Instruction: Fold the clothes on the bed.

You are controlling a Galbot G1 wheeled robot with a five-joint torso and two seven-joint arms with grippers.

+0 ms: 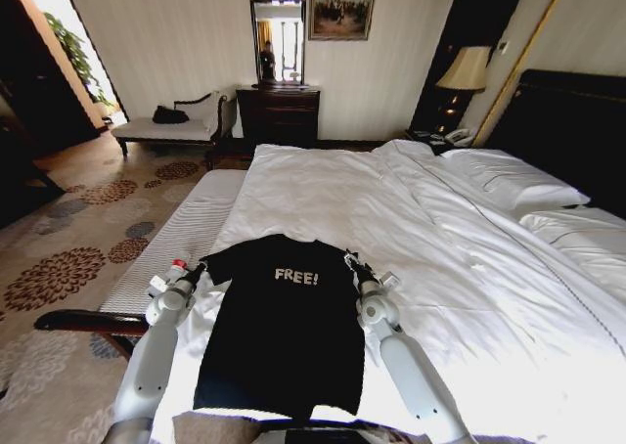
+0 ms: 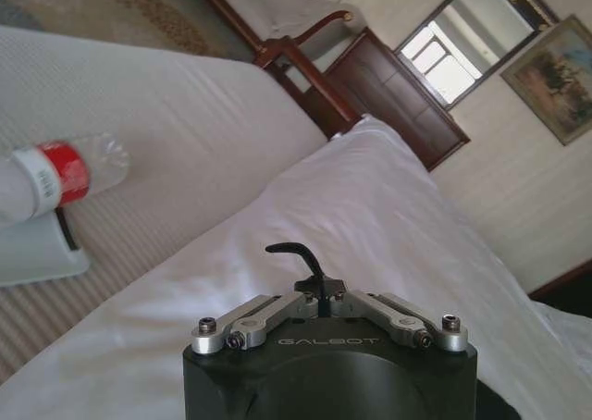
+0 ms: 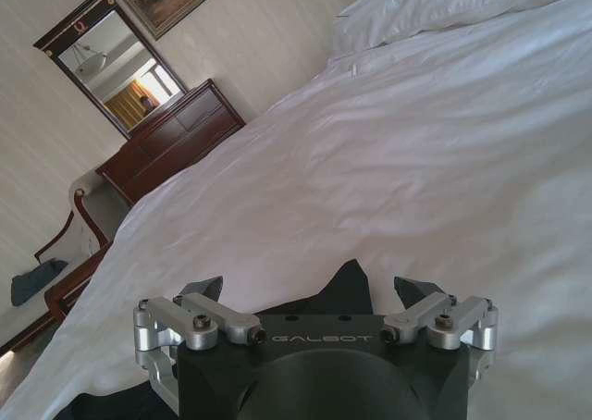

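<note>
The clothes, a black T-shirt (image 1: 284,336) with white "FREE!" lettering, lie flat and chest up on the near end of the bed (image 1: 421,219). My left gripper (image 1: 201,270) is at the shirt's left sleeve. In the left wrist view the left gripper (image 2: 314,274) is shut, with a thin dark curl at its tip over the white sheet. I cannot tell whether fabric is pinched. My right gripper (image 1: 350,261) is at the right sleeve. In the right wrist view the right gripper (image 3: 310,290) stands open, with a peak of the black shirt (image 3: 347,286) between its fingers.
A narrow striped bench (image 1: 166,239) runs along the bed's left side, with a white bottle (image 2: 55,175) with a red band on it close to my left gripper. Pillows (image 1: 509,180) lie at the far right. A dark dresser (image 1: 279,111) and a chaise (image 1: 166,126) stand by the far wall.
</note>
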